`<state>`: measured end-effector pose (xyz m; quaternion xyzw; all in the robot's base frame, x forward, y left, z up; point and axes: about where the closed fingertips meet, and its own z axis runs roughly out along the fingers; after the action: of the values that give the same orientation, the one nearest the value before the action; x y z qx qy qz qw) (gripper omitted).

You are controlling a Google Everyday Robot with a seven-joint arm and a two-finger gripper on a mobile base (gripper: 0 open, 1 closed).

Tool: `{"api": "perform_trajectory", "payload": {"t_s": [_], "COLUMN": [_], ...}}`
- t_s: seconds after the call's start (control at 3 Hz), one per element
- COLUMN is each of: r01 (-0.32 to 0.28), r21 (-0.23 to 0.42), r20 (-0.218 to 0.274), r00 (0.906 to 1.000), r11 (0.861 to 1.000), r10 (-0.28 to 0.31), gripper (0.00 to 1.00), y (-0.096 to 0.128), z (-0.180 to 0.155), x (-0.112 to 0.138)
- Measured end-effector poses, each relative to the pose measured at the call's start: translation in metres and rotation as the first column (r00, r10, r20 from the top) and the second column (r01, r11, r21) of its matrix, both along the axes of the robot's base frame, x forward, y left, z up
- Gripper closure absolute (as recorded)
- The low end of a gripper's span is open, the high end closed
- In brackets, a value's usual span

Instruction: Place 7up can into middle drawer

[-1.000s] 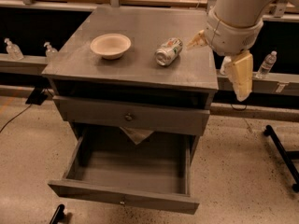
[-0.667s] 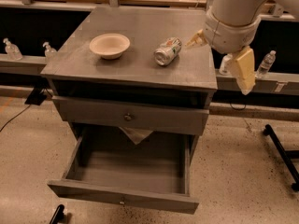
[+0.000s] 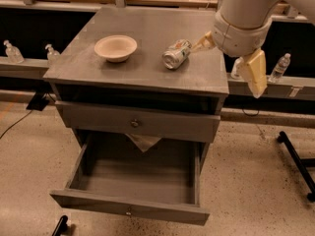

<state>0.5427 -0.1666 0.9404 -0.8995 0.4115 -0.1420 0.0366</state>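
The 7up can (image 3: 177,54) lies on its side on the grey cabinet top (image 3: 147,23), right of centre. My gripper (image 3: 225,71) hangs over the cabinet's right edge. It is open, with one cream finger (image 3: 202,43) pointing at the can's far end and close to it, and the other finger (image 3: 255,73) hanging off the edge. It holds nothing. The middle drawer (image 3: 138,176) is pulled out low at the front, with an empty grey floor and a tiny knob on its front panel (image 3: 129,211).
A cream bowl (image 3: 115,47) sits on the top, left of the can. A closed drawer front with a brassy knob (image 3: 134,123) is above the open drawer. Pump bottles (image 3: 12,52) stand on a ledge at the left, a water bottle (image 3: 281,67) at the right. Black stand legs (image 3: 295,156) are on the floor at the right.
My gripper has shifted slightly beside the can. The can, bowl and drawer have not moved.
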Motion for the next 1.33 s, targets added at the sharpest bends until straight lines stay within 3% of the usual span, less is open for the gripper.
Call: {"api": "perform_trajectory", "payload": {"t_s": [0.33,0.67,1.0,1.33], "r01": [-0.198,-0.405,-0.537,-0.620], "r21": [-0.039,-0.099,-0.160,-0.204], "r20": [0.044,0.084,0.109,0.113], "r00": [0.9790,0.9065,0.8244,0.7538], "r11": [0.980,0.909,0.828,0.757], "r10": [0.199,0.414,0.556,0.647], "gripper": [0.00,0.00,0.00,0.00], "y": [0.015,0.038,0.063,0.092], "z": [-0.012,-0.028,-0.040,-0.056], "x": [0.021,0.050,0.073,0.112]}}
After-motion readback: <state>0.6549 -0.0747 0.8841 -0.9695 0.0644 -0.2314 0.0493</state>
